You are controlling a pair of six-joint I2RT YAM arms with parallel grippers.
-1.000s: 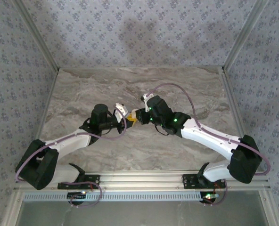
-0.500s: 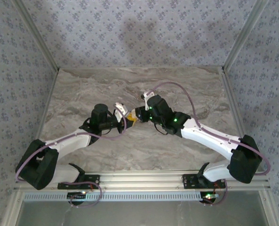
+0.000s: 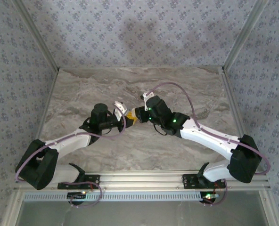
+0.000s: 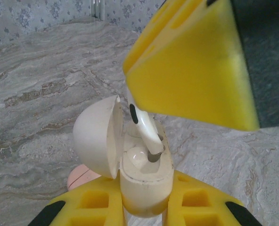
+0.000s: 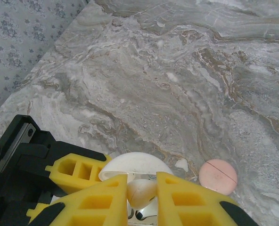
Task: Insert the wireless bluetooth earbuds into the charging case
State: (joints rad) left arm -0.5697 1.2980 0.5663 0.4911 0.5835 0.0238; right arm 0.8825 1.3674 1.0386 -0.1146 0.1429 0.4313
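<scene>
Your white-linked left arm (image 3: 69, 140) and right arm (image 3: 210, 136) have black joint housings and looping lilac cables (image 3: 170, 85); green lamps (image 3: 174, 121) glow toward 3 o'clock. The left pincer (image 4: 146, 202) and right pincer (image 5: 142, 197) wear yellow pocketed fingers (image 5: 186, 202).

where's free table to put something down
The far table along the back wall is bare, so is the near middle along the rail. Crowded at centre: left gripper holding the charging case, right gripper with an earbud, pink puck nearby.
</scene>
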